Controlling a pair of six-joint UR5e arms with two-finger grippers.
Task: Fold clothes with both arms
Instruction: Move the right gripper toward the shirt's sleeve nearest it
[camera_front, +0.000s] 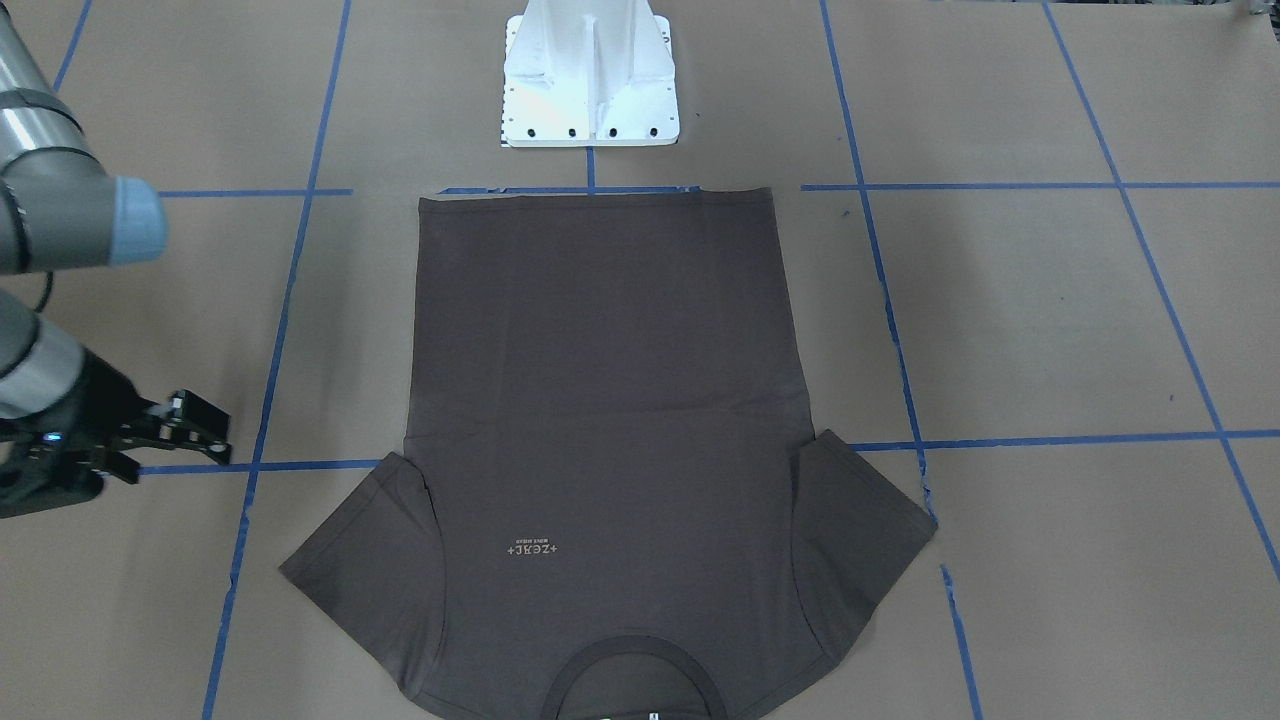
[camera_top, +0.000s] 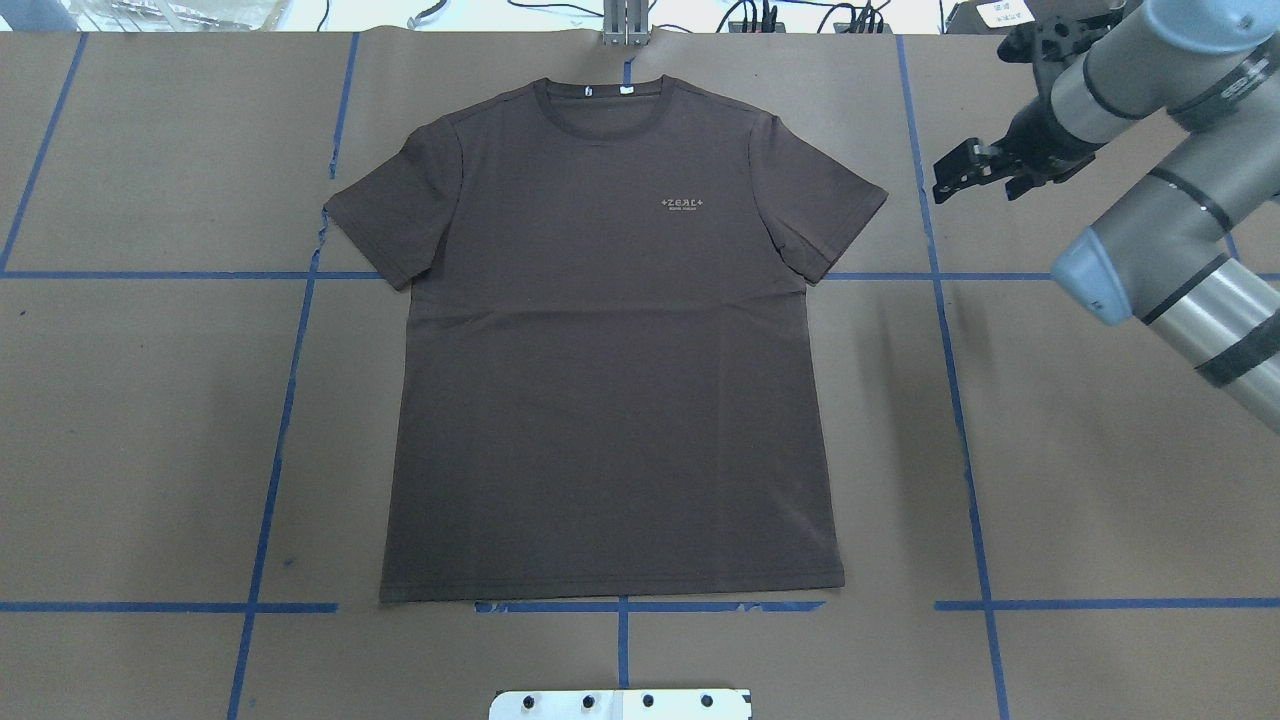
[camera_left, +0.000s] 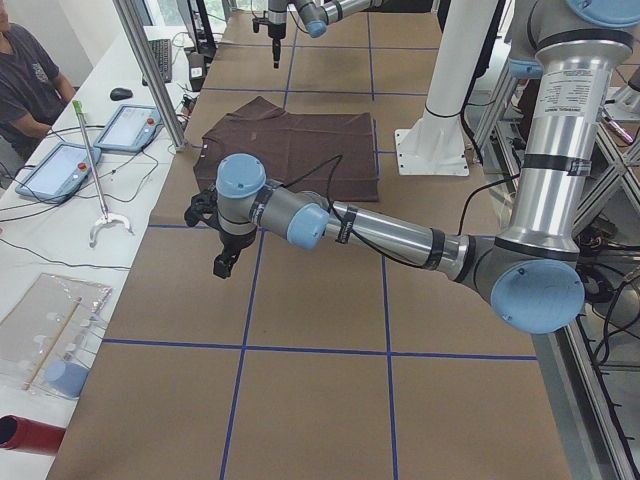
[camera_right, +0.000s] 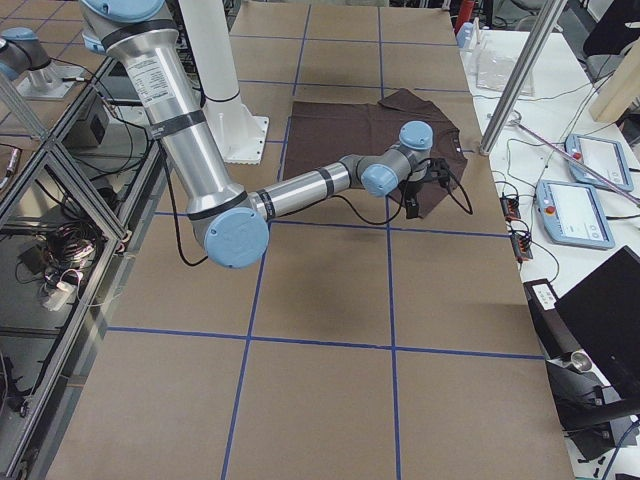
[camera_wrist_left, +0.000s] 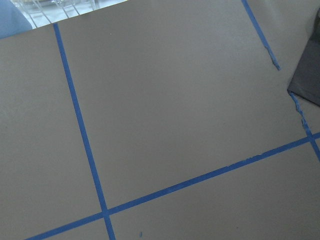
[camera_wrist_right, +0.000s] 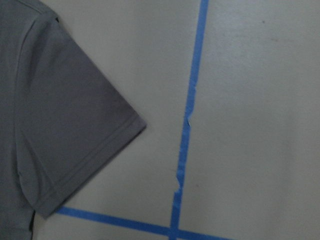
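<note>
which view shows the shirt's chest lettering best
Overhead exterior: the chest lettering on the T-shirt sits upright and legible. Front-facing shows it upside down; side views show it too small to read; wrist views catch only sleeve edges.

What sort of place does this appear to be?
Probably a robotics lab: grey-metal jointed arms over a brown paper-covered table gridded with blue tape, plus tablet-like control pendants on a white side desk.

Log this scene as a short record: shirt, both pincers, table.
T-shirt: flat, unfolded, front up, collar away from robot
Right pincer: open, empty, beside the shirt's sleeve, not touching
Left pincer: off the shirt, over bare paper; open or shut unclear
Table: brown paper, blue tape grid
Fold: not started
</note>
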